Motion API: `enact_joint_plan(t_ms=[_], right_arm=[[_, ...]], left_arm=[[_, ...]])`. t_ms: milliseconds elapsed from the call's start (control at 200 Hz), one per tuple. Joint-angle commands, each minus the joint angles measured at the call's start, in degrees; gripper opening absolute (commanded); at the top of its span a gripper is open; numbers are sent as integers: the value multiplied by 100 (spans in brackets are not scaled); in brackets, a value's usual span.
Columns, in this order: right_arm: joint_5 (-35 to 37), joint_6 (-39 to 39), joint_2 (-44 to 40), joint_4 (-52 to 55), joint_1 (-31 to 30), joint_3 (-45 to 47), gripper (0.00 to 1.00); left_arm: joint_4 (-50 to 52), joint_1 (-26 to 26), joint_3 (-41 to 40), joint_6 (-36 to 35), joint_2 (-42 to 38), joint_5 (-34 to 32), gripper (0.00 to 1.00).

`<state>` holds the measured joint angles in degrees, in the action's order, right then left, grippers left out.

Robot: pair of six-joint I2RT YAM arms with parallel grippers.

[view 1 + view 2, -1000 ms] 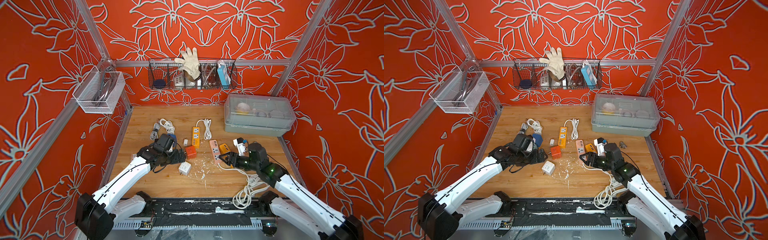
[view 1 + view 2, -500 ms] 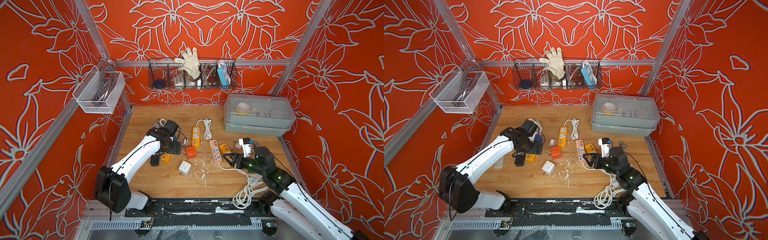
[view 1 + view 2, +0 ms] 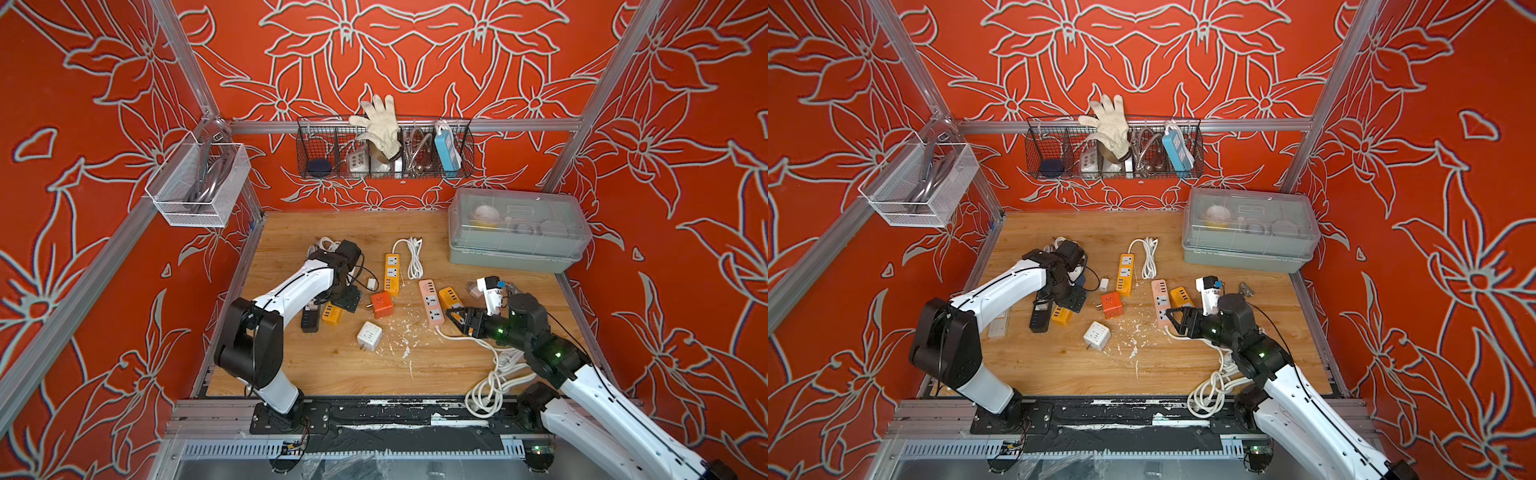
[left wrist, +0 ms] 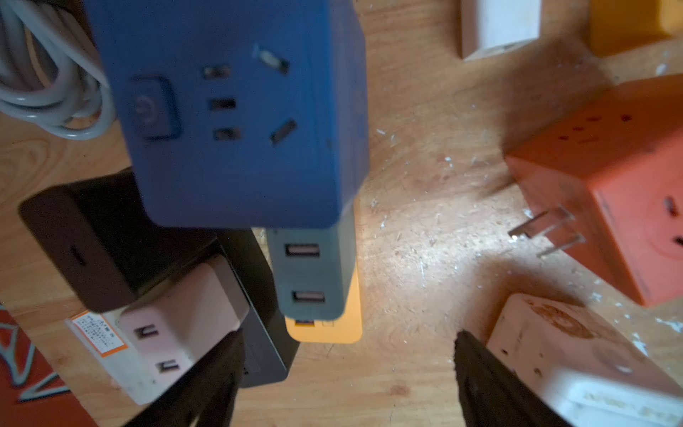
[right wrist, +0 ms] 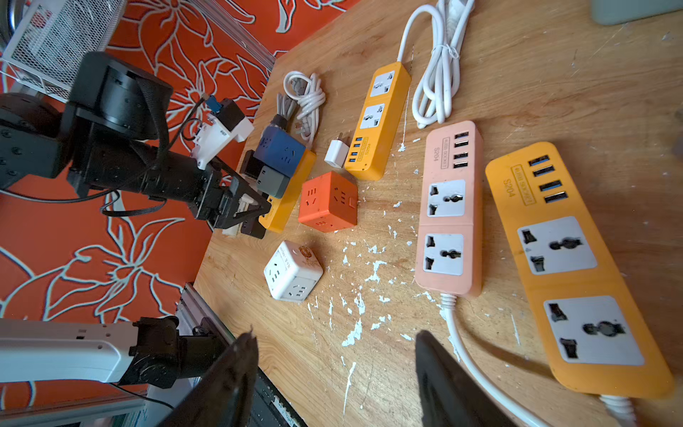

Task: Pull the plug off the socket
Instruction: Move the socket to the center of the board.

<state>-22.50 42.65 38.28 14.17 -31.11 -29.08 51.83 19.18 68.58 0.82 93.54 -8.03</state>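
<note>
Both left end effector (image 4: 347, 344) and right end effector (image 5: 336, 336) gape empty amid power strips (image 5: 449, 207).

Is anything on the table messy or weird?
Yes. White flakes are strewn over the wooden table beside the pink power strip, maybe chipped paint. Also, a blue cube socket and a grey charger sit heaped crookedly on a yellow power strip by the left arm, not flat on the wood.
</note>
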Motion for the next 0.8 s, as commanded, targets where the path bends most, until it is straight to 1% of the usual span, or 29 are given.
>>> enact_joint_plan(t_ms=[0, 210, 470, 596, 686, 796], right_arm=[[71, -44, 74, -22, -18, 1, 70], [90, -37, 168, -99, -23, -19, 70], [103, -13, 285, -197, -19, -27, 70], [114, 14, 320, -260, -25, 6, 70], [114, 24, 362, -300, -22, 23, 70], [85, 41, 463, -361, -18, 8, 70]], left_arm=[[-173, -139, -124, -83, 312, 47, 87], [-345, -271, -174, 21, 590, 161, 83], [-488, -414, -235, 280, 820, 393, 71], [-674, -415, -426, 556, 672, 553, 65], [-949, -406, -675, 744, 423, 778, 65], [-1088, -406, -828, 898, 114, 810, 64]])
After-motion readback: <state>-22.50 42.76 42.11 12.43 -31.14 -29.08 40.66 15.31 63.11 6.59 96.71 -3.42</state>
